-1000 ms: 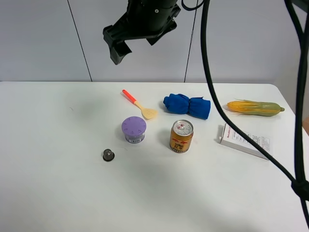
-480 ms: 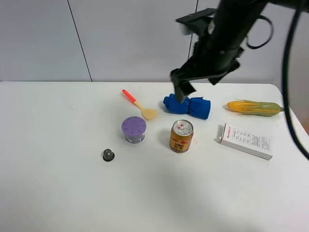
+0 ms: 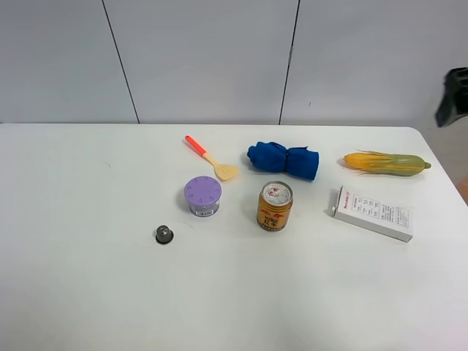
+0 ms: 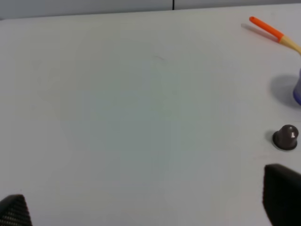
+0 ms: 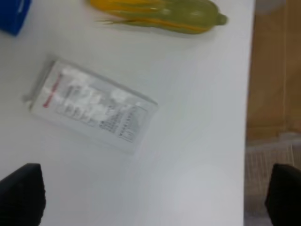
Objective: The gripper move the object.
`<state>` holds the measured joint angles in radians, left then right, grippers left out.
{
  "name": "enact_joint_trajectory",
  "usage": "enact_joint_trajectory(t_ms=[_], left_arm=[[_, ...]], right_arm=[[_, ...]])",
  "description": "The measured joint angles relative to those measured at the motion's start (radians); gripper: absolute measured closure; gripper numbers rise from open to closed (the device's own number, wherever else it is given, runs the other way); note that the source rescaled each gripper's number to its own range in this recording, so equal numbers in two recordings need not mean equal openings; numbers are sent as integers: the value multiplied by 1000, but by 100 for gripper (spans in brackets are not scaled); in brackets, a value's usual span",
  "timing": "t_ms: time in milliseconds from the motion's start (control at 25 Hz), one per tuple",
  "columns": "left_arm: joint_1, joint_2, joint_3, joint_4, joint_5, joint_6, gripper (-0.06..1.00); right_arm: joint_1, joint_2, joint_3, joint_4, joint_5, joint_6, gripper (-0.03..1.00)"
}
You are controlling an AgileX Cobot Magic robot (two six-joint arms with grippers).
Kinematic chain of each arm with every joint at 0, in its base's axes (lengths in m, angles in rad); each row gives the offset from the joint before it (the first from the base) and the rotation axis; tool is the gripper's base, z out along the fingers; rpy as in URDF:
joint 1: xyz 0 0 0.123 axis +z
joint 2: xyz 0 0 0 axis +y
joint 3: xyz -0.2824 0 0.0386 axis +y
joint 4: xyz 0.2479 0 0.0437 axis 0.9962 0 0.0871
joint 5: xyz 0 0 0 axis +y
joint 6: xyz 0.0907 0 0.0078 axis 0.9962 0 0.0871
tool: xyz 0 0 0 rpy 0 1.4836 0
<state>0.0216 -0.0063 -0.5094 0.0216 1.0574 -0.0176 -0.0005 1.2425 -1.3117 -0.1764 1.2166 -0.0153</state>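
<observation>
The object, a short tin with a lavender lid (image 3: 202, 196), stands upright near the middle of the white table (image 3: 88, 278); only its edge shows in the left wrist view (image 4: 298, 90). My left gripper (image 4: 146, 203) is open and empty over bare table to the tin's left; it does not show in the exterior view. My right gripper (image 5: 153, 197) is open and empty, high above the table's right side, far from the tin. Only a black part of the right arm (image 3: 455, 106) shows at the exterior view's right edge.
A gold-and-red drink can (image 3: 275, 205) stands right of the tin. A small dark cap (image 3: 164, 234) lies to its front left. An orange-handled spoon (image 3: 210, 159), blue cloth (image 3: 284, 160) and corn (image 3: 386, 162) lie behind. A white box (image 3: 373, 213) lies near the right edge.
The right arm has swept from above the table's back left across to the far right, almost out of the exterior view. No object on the table has moved.
</observation>
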Motion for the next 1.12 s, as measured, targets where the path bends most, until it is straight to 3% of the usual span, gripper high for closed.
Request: enact_joint_trajectory(t_ms=[160, 840, 1000, 1120], left_arm=[[0, 0, 0, 0, 0, 0, -6], [0, 0, 0, 0, 0, 0, -6], [0, 0, 0, 0, 0, 0, -6], [0, 0, 0, 0, 0, 0, -6]], right_arm=[[-68, -153, 63, -18, 1, 0, 18], [-69, -912, 566, 23, -2, 15, 19], [-69, -1011, 652, 53, -62, 15, 2], [-69, -1035, 722, 67, -101, -9, -2]])
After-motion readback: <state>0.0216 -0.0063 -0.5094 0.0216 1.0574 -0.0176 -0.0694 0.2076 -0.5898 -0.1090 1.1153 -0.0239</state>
